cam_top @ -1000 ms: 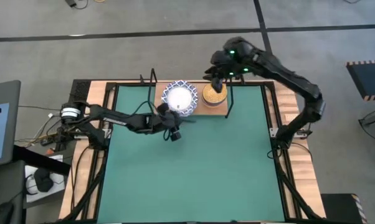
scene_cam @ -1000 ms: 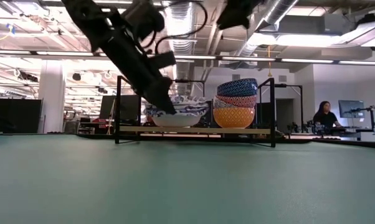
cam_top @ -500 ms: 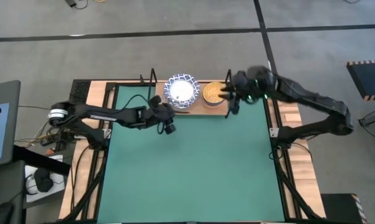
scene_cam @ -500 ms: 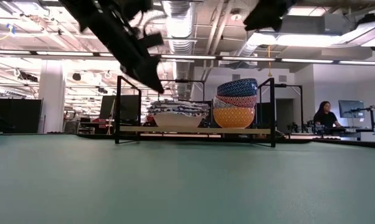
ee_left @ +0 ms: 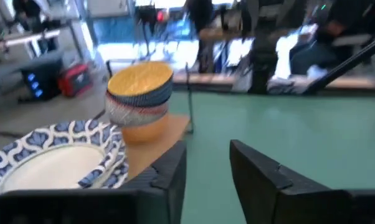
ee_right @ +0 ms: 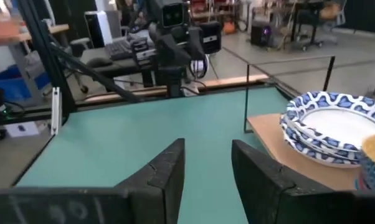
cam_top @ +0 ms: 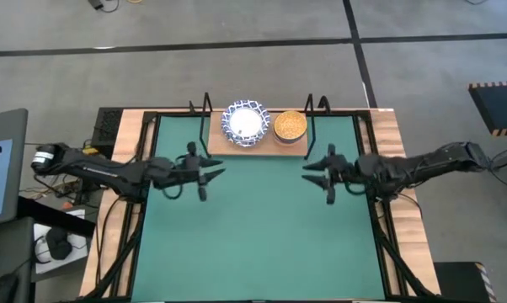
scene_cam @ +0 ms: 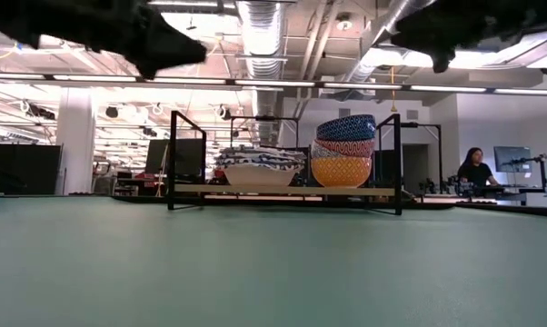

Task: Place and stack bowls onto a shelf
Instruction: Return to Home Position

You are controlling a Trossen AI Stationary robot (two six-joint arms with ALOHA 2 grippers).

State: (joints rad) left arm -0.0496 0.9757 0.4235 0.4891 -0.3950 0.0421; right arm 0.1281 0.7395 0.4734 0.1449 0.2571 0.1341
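Pulling back from the shelf [cam_top: 269, 148] at 12 o'clock, your left gripper [cam_top: 210, 178] (9 o'clock) and right gripper [cam_top: 317, 177] (3 o'clock) now hang empty, fingers parted; white bowls [cam_top: 244, 124] and small bowls [cam_top: 290, 125] sit stacked there, so stacking looks finished.

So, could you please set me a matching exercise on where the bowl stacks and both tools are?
1 white patterned stack
2 small bowl stack
3 left tool
4 right tool

A open, over the mat's right side
B right half of the shelf
C open, over the mat's left side
D left half of the shelf

Pairs: 1-D, 2-B, 3-C, 4-A.
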